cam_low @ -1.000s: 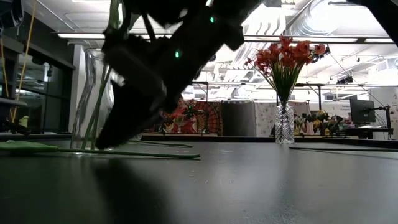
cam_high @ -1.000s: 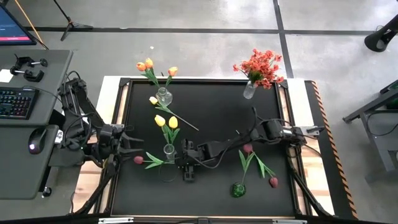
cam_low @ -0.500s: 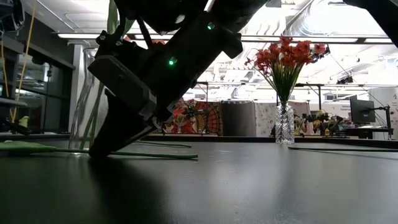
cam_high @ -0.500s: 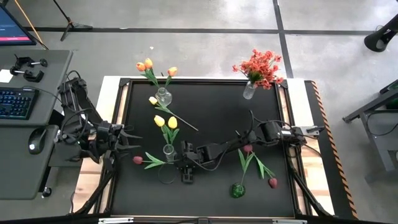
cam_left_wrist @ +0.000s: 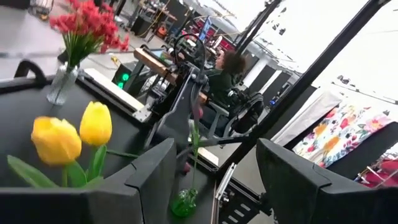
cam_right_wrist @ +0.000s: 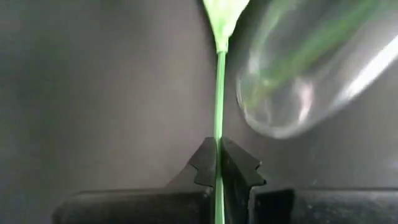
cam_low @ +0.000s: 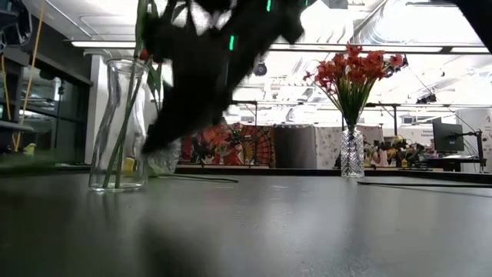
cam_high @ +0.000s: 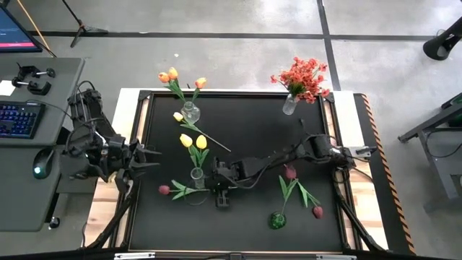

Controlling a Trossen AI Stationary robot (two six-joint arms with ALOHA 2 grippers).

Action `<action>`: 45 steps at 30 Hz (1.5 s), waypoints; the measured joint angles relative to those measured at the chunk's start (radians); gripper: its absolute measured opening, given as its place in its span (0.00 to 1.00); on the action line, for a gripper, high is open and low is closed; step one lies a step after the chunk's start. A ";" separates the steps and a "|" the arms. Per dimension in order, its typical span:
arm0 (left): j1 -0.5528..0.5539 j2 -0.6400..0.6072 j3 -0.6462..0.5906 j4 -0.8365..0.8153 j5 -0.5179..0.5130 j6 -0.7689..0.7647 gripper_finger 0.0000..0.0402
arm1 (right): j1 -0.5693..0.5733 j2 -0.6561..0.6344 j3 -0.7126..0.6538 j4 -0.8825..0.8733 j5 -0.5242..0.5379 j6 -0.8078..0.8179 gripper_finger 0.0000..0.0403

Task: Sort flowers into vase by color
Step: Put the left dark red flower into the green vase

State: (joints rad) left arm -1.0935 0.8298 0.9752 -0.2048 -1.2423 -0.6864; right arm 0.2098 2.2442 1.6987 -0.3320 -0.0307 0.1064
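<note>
Grey concrete floor surrounds the black-topped table [cam_high: 245, 144], which fills the middle of the high view. Near the lower centre of that view the right claw [cam_high: 221, 193] has its two dark fingers [cam_right_wrist: 208, 163] pressed together on the thin green stem of a dark pink tulip [cam_high: 164, 190], whose head lies to the lower left, close to the table's left edge. The right wrist view shows the stem caught squarely between the fingertips, with a clear glass vase [cam_high: 196, 175] holding two yellow tulips [cam_high: 193, 141] just beside it.

This flower appears to belong with the two other dark pink tulips [cam_high: 289, 172] standing in the small green glass vase [cam_high: 276, 220] at the lower right of the high view. To do the step well, the lift should probably go straight up first so the leaves and head clear the clear vase without tipping it. The grip sits far from the head, so the long stem may droop or swing; a slow carry would help. The stem end should be brought upright over the green vase's narrow mouth before lowering, and eased past the stems already there.

At the left edge of the high view, the left claw [cam_high: 148, 159] waits with its fingers apart, off the working area.
</note>
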 joint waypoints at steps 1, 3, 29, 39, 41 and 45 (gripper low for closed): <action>0.000 -0.006 0.000 0.014 0.000 0.028 0.52 | -0.006 -0.029 0.001 -0.005 -0.026 -0.016 0.00; 0.000 -0.018 0.000 0.049 0.000 0.099 0.52 | -0.022 -0.070 0.006 0.000 -0.103 -0.045 0.00; 0.048 -0.112 0.002 0.408 -0.004 0.751 0.52 | -0.182 -0.658 0.007 -0.137 -0.248 -0.105 0.00; 0.221 0.075 0.000 0.411 0.077 0.564 0.52 | -0.133 -0.977 -0.344 -0.109 -0.075 0.079 0.00; 0.270 0.110 0.001 0.424 0.134 0.507 0.52 | -0.095 -1.063 -0.483 0.049 -0.023 0.163 0.00; 0.391 0.171 0.000 0.481 0.259 0.438 0.52 | -0.027 -1.177 -0.691 0.573 0.087 0.207 0.00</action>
State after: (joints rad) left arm -0.7026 1.0003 0.9756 0.2762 -0.9837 -0.2480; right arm 0.1828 1.0670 1.0077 0.2413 0.0568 0.3136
